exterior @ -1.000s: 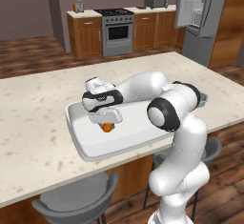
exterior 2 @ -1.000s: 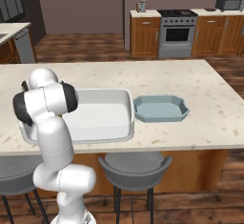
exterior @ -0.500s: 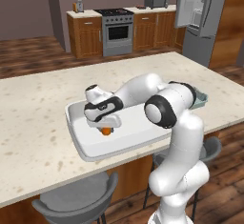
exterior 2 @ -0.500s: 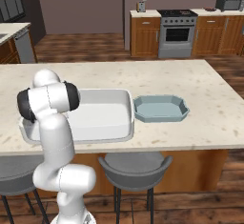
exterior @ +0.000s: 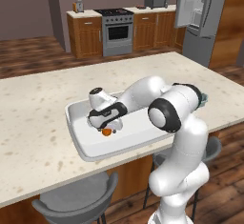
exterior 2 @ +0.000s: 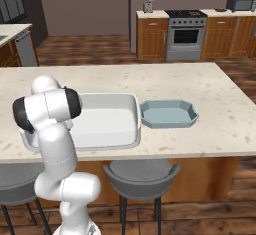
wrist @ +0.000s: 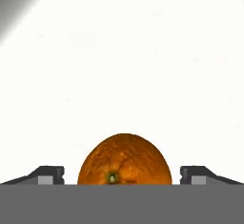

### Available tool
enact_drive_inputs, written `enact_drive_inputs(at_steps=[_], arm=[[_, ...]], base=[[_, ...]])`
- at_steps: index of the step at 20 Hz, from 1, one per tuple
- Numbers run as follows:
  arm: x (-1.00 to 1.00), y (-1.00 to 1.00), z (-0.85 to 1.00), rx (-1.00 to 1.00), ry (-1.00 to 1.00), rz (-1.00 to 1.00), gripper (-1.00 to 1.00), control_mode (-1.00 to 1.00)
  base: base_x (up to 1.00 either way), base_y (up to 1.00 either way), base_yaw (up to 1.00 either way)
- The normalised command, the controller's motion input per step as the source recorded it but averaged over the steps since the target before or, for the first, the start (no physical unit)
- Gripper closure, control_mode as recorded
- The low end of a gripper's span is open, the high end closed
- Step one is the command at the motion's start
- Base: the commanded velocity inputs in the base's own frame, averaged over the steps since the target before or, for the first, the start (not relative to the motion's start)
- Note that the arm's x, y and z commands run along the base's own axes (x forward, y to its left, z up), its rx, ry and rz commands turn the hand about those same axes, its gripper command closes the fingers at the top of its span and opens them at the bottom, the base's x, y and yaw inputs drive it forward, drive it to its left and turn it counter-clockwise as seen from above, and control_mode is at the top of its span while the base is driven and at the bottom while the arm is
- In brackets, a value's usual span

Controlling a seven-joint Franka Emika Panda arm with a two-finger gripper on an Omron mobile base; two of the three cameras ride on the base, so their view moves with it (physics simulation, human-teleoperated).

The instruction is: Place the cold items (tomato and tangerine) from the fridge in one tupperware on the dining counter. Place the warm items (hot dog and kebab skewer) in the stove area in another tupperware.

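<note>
And there it goes: the fingers that sat tight against the fruit a moment ago now stand apart, and the gripper (wrist: 122, 175) is wide open, daylight on both sides of the tangerine (wrist: 124, 159) in the hand view. The arm has barely shifted from the earlier frames, elbow bent high, forearm reaching down and to its left into the white tupperware (exterior: 76, 144). Seen from the left base view, the tangerine (exterior: 107, 132) lies on the tray floor just under the gripper (exterior: 108, 125), a small bright orange ball against smooth matte white. Up close its skin is pebbled and glossy, with a tiny green stem scar facing the camera. The tray is a big rounded rectangle with a thick raised rim, sitting on the dining counter (exterior: 33, 113), beige speckled stone. In the right base view the tupperware (exterior 2: 134, 124) has the small teal container (exterior 2: 169, 114) just beside it, shallow, cut-cornered, pale and plain. Back in the kitchen, the steel fridge (exterior: 202, 18) stands with its door open, beside the silver stove (exterior: 116, 30) set in brown wood cabinets.
</note>
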Motion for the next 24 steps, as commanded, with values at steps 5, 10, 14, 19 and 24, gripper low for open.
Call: enact_drive_inputs(at_steps=[5, 10, 14, 19, 24], arm=[[-0.14, -0.09, 0.66, 0.00, 0.01, 0.00, -1.00, -1.00], [-0.01, -0.14, 0.84, 0.00, 0.03, 0.00, -1.00, -1.00], [-0.25, -0.18, 0.60, 0.11, -0.09, -0.01, -1.00, -1.00], [-0.52, -0.25, 0.37, 0.48, -0.39, -0.57, -1.00, -1.00], [-0.45, -0.33, 0.38, 0.60, -0.10, -1.00, -1.00, -1.00]], base=[[0.00, 0.00, 0.00], [0.00, 0.00, 0.00], [0.00, 0.00, 0.00], [0.00, 0.00, 0.00], [0.00, 0.00, 0.00]])
